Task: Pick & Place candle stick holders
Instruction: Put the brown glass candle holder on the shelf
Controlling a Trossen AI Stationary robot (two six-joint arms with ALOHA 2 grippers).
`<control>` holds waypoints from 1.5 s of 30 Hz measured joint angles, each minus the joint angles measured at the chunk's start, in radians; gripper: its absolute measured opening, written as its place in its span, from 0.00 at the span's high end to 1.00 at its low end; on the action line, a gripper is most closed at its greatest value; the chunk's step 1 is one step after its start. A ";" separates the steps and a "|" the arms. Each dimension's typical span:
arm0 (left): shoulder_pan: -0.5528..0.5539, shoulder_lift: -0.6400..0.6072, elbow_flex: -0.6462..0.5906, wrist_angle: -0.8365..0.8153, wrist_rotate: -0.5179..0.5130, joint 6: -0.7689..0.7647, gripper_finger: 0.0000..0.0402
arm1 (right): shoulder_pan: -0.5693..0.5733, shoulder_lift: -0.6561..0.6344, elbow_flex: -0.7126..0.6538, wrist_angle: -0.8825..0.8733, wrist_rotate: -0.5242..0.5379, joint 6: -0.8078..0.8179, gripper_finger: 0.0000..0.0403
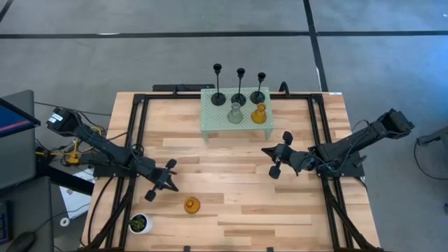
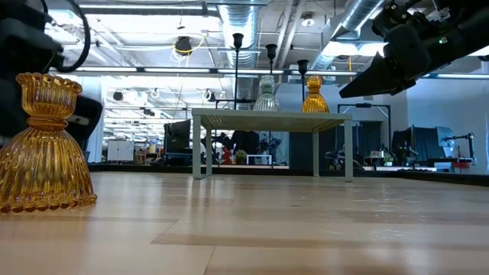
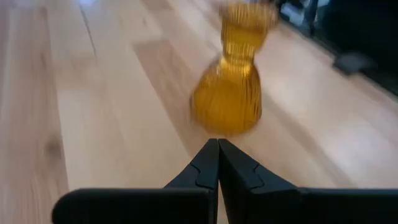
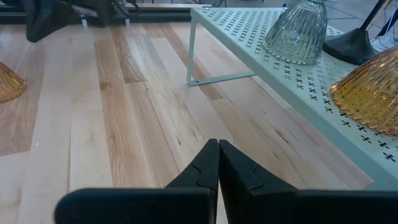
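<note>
Holders already fill most of the pale green perforated stand [image 1: 210, 120] at the middle of the table's [image 1: 231, 224] far edge: three black stemmed ones [image 1: 239, 84] line its back, with the pale grey holder [image 1: 235, 114] and one amber holder [image 1: 259, 114] in front of them. That grouping suggests the stand is the drop-off place, with the tall pieces set behind so the short bulbous ones stay reachable.

One amber holder [image 1: 192, 205] is the odd one out, upright on bare wood near the table's front edge, toward its left corner, apart from the small white pot with a plant [image 1: 138, 223] at that corner. It looks like the last piece to move.

The left claw [image 1: 165, 183] sits just beside this holder, pointed straight at it in the wrist view, its tips pressed together and gripping nothing. By my judgement it must spread them before it can take the narrow waist.

The right claw [image 1: 278, 155] hangs over the table's middle, in front of the stand, likewise closed and empty, probably parked clear of the left arm's path.
</note>
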 joint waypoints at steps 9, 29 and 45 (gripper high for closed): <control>0.001 0.023 -0.004 -0.013 -0.051 -0.003 0.97 | -0.001 0.000 0.000 0.000 0.000 0.000 1.00; 0.002 0.023 -0.003 0.086 -0.067 -0.082 0.67 | -0.049 0.000 0.000 -0.018 -0.028 0.073 1.00; 0.001 0.254 -0.002 0.381 0.040 0.058 0.42 | -0.074 0.000 0.000 -0.027 -0.052 0.079 1.00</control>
